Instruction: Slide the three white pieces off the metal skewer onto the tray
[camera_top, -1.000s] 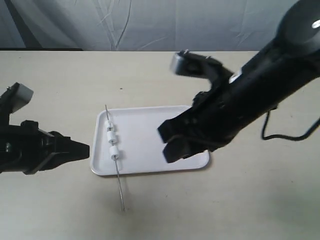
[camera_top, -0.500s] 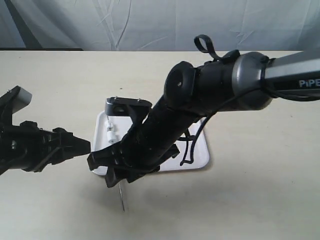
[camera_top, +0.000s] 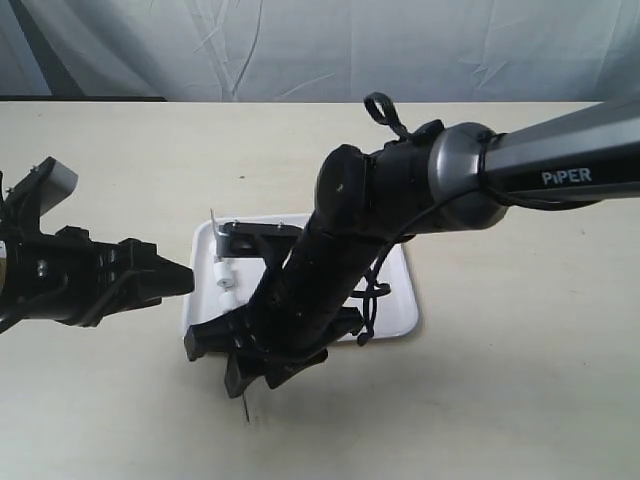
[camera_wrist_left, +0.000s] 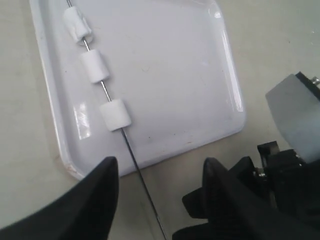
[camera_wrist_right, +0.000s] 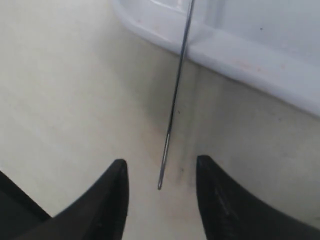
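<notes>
The tray holds the metal skewer along one short side, with the three white pieces threaded on it. The bare end of the skewer sticks out over the tray's rim onto the table. My left gripper is open to the left of the tray, just outside the rim. My right gripper is open too, low over the table, and the skewer tip lies between its fingers. In the exterior view the right gripper covers the tray's front left corner, and the left gripper points at the tray from the left.
The right arm crosses the tray diagonally and hides much of it and part of the skewer. A grey camera block of the right arm shows close to the left gripper. Beige tabletop surrounds the tray; a grey curtain hangs behind.
The right arm has swung from the tray's right side across to its front left corner and come down over the skewer's free end. The left gripper has edged toward the tray.
</notes>
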